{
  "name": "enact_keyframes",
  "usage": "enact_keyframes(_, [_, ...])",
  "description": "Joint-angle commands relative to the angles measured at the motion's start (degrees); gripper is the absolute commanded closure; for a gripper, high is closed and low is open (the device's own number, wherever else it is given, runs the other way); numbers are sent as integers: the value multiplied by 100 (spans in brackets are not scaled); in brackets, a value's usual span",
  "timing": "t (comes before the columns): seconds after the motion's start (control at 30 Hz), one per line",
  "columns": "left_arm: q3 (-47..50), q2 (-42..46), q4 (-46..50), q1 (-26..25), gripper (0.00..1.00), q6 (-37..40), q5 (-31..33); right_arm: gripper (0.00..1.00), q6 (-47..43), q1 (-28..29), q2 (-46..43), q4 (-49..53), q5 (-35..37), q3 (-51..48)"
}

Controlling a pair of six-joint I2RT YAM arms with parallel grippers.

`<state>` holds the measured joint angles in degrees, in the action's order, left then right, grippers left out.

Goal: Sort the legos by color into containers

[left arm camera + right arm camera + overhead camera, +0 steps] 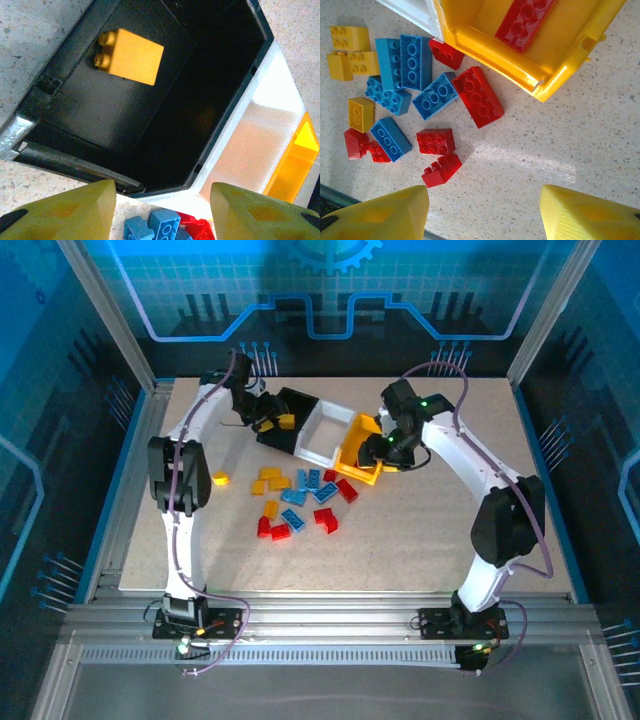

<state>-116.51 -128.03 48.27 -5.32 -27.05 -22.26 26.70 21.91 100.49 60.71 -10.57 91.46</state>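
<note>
Three joined containers stand in a row: a black bin (290, 400), a white bin (322, 435) and a yellow bin (352, 468). A yellow brick (131, 56) lies on the black bin's floor (95, 110). A red brick (525, 22) lies in the yellow bin (490, 50). Loose red, blue and yellow legos (300, 500) are scattered in front of the bins. My left gripper (162, 210) hangs open and empty over the black bin's near edge. Beside the yellow bin my right gripper (485, 210) is open over bare table, with nothing between its fingers.
One yellow brick (221, 479) lies apart at the left of the pile. Two red bricks (437, 155) lie closest to the right gripper. The enclosure's metal frame (120, 330) borders the table; bare table stretches to the right of the yellow bin.
</note>
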Motion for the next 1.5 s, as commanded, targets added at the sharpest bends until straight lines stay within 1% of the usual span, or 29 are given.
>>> enact_keyframes(0.0, [-224, 302, 453, -12, 44, 126, 293, 38, -14, -54, -126, -115, -41, -117])
enact_keyframes(0.07, [-134, 475, 692, 13, 43, 297, 635, 38, 1, -46, -79, -151, -106, -109])
enact_keyframes(0.13, [46, 726, 886, 55, 38, 447, 1035, 38, 11, -38, -27, -173, -156, -74])
enact_keyframes(0.27, [498, 1116, 1374, 122, 28, 874, 2115, 38, 11, 35, 48, -202, -212, -38])
enact_keyframes(0.43, [1288, 1312, 1650, 361, 22, 993, 2501, 38, -6, 162, 135, -217, -274, -45])
enact_keyframes(0.53, [1829, 1508, 1534, 495, 22, 822, 2557, 38, -19, 220, 170, -217, -305, -58])
enact_keyframes(0.67, [2590, 1790, 1232, 814, 21, 199, 2547, 38, -33, 290, 214, -208, -331, -46])
enact_keyframes(0.87, [3269, 1924, 782, 1216, 20, -544, 2434, 38, -35, 406, 272, -208, -357, -58])
enact_keyframes(1.03, [3373, 1746, 598, 1306, 20, -766, 2359, 38, 29, 494, 312, -252, -367, -54])
enact_keyframes(1.23, [3366, 1541, 329, 1309, 21, -856, 2154, 38, 91, 585, 365, -252, -332, 20])
enact_keyframes(1.47, [3221, 1263, 284, 1304, 22, -897, 1974, 38, 112, 604, 376, -191, -261, 116])
